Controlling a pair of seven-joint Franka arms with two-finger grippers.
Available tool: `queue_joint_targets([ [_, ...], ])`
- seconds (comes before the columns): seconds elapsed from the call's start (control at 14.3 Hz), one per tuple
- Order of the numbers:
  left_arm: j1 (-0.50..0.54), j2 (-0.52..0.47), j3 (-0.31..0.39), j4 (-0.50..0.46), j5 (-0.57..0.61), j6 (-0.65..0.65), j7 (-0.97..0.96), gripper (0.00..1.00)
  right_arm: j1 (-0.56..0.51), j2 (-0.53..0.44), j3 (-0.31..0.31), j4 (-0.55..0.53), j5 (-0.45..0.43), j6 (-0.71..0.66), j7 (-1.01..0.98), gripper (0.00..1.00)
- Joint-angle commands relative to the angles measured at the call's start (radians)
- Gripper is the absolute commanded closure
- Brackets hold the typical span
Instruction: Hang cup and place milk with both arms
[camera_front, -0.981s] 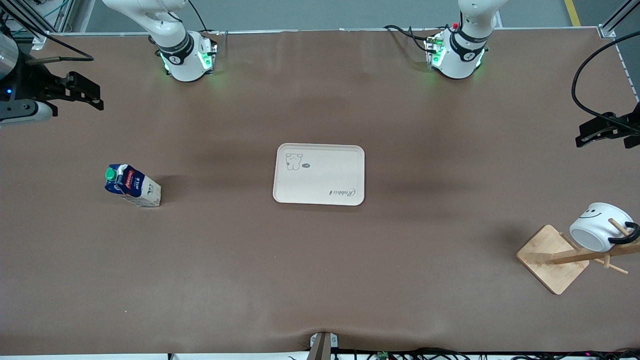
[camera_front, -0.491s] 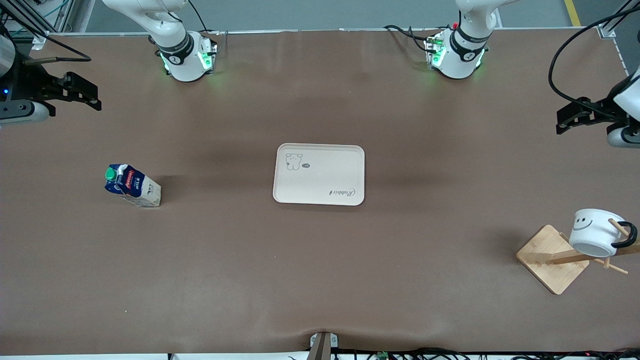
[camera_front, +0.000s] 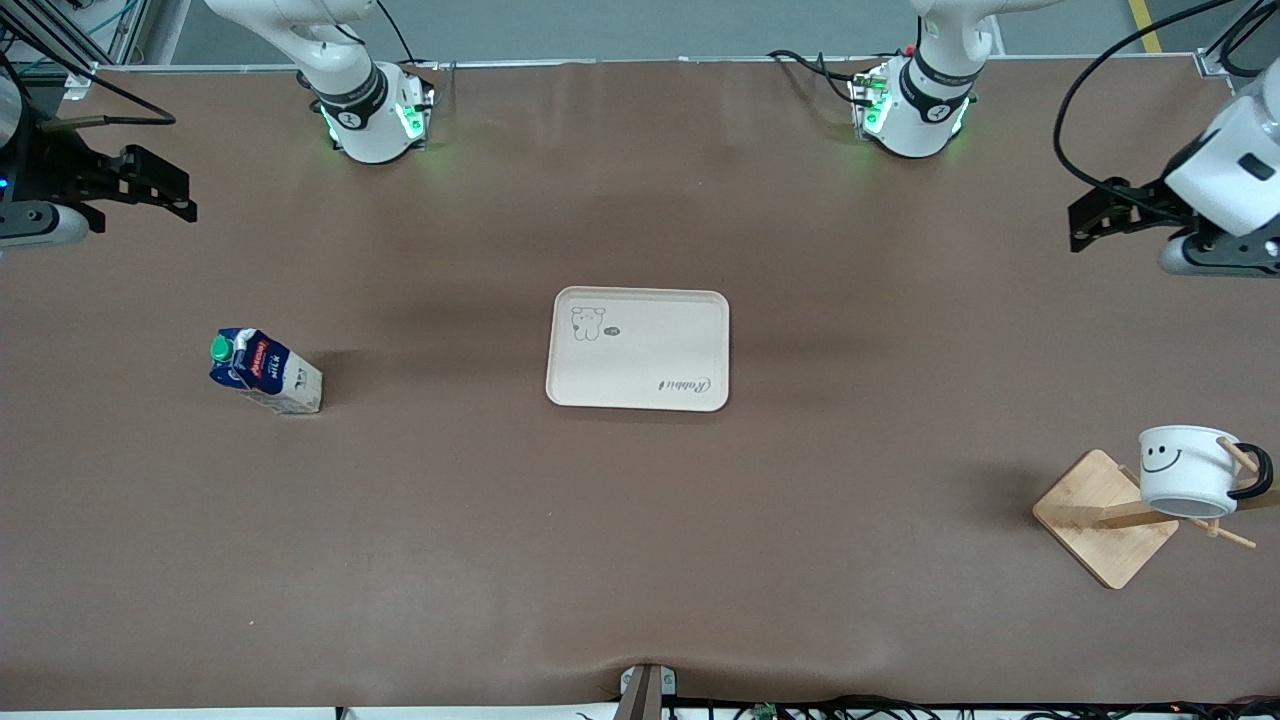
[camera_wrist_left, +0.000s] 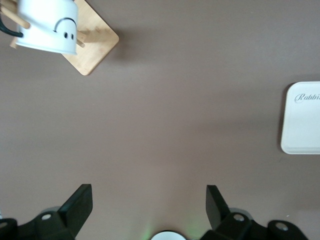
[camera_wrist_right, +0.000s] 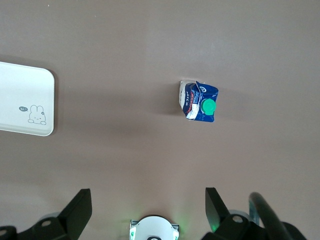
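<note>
The cup (camera_front: 1188, 470) (camera_wrist_left: 47, 27), white with a black smiley, hangs by its black handle on a peg of a wooden rack (camera_front: 1105, 518) (camera_wrist_left: 92, 47) at the left arm's end of the table. The milk (camera_front: 265, 372) (camera_wrist_right: 198, 101), a blue and white carton with a green cap, stands on the table toward the right arm's end. My left gripper (camera_front: 1085, 225) (camera_wrist_left: 149, 192) hangs open and empty over bare table, apart from the rack. Over bare table at its own end, my right gripper (camera_front: 170, 190) (camera_wrist_right: 149, 196) is open and empty, well clear of the milk.
A cream tray (camera_front: 638, 348) (camera_wrist_left: 302, 117) (camera_wrist_right: 25, 100) with a rabbit drawing lies flat at the middle of the table, with nothing on it. Black cables trail from both wrists. The two arm bases (camera_front: 375, 120) glow green along the table's edge farthest from the front camera.
The left gripper has drawn away from the table's end toward the middle. The cup has swung on its peg and now hangs straighter. The right gripper has drifted slightly.
</note>
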Motion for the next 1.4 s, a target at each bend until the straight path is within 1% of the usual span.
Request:
queue_joint_targets([
  [0.0, -0.037, -0.118, 0.056, -0.163, -0.042, 0.093, -0.035, 0.0, -0.013, -0.009, 0.007, 0.002, 0.005, -0.008, -0.005, 0.0],
  [0.07, -0.049, -0.147, 0.085, -0.206, -0.083, 0.12, -0.037, 0.0, -0.013, -0.009, 0.007, 0.002, 0.007, -0.008, -0.005, 0.0],
  [0.35, -0.045, -0.214, 0.093, -0.257, -0.093, 0.131, -0.049, 0.0, -0.013, -0.009, 0.007, 0.002, 0.01, -0.009, -0.005, 0.0],
  [0.49, -0.037, -0.217, 0.095, -0.245, -0.087, 0.124, -0.038, 0.0, -0.015, -0.009, 0.007, 0.002, 0.01, -0.011, -0.005, 0.0],
  [0.77, -0.035, -0.182, 0.095, -0.17, -0.081, 0.092, -0.034, 0.0, -0.018, -0.009, 0.007, 0.002, 0.011, -0.009, -0.005, 0.0],
  [1.33, -0.037, -0.171, 0.096, -0.154, -0.065, 0.066, -0.046, 0.0, -0.019, -0.008, 0.007, 0.002, 0.011, -0.009, -0.003, 0.0],
])
